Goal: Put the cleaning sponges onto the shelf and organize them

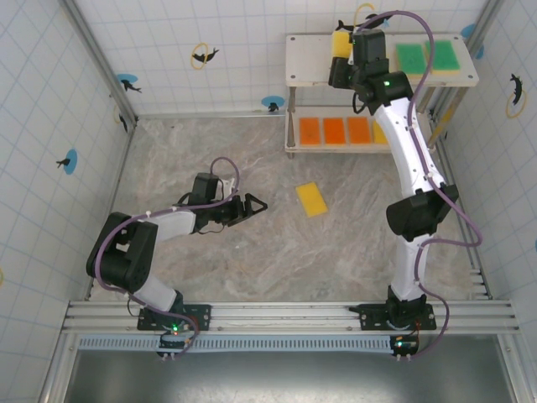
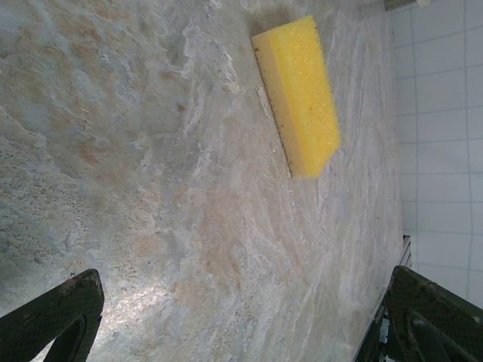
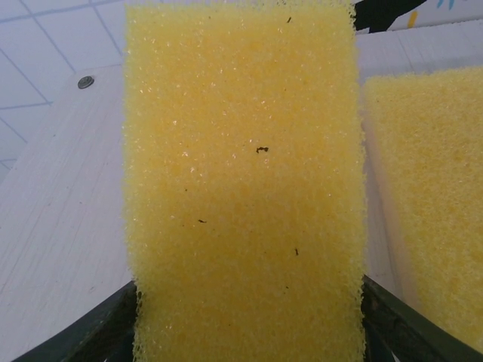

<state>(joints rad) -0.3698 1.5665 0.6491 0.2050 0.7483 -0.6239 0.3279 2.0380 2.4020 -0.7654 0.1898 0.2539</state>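
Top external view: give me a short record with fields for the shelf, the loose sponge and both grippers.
shelf top board: two green sponges on the right; yellow sponge between the fingers of the right gripper, second yellow sponge beside it
shelf lower board: three orange sponges in a row
table: loose yellow sponge, lying flat
left gripper: open, empty, pointed toward loose yellow sponge
right gripper grip: holding yellow sponge

Bright even light, faint tabletop (image 2: 151,294) sheen
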